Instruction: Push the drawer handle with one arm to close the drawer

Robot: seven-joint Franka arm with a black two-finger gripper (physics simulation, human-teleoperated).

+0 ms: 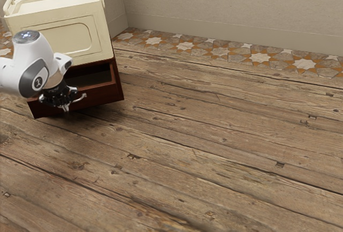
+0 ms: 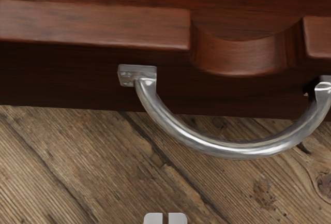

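The gripper (image 1: pixel 66 108) is narrow: its two fingertips stand almost together, with only a thin gap between them, and nothing is held there. It points downward, in front of the open drawer (image 1: pixel 104 94), on the outer side of it. In the wrist view, the fingertips (image 2: pixel 177 219) are near the curved metal handle (image 2: pixel 232 149) but apart from it in the picture. They are on the side to which the handle bows out, nearer to one of its ends than to the other. How high they are compared with the handle, I cannot say surely.

The handle is fixed by two ends on the drawer's front, under a rounded notch (image 2: pixel 240 58) in its top edge. The drawer is of red-brown wood and it stands out from the lower part of the cabinet (image 1: pixel 64 23), so its dark inside can be seen. The cabinet is cream-coloured above, with a raised panel on its face and rails on its top. The white arm (image 1: pixel 40 63) comes from the exterior view's left and covers a part of the drawer and cabinet. Around is a floor of wooden planks (image 1: pixel 203 135), then a band of patterned tiles (image 1: pixel 220 51) along the wall (image 1: pixel 225 7).
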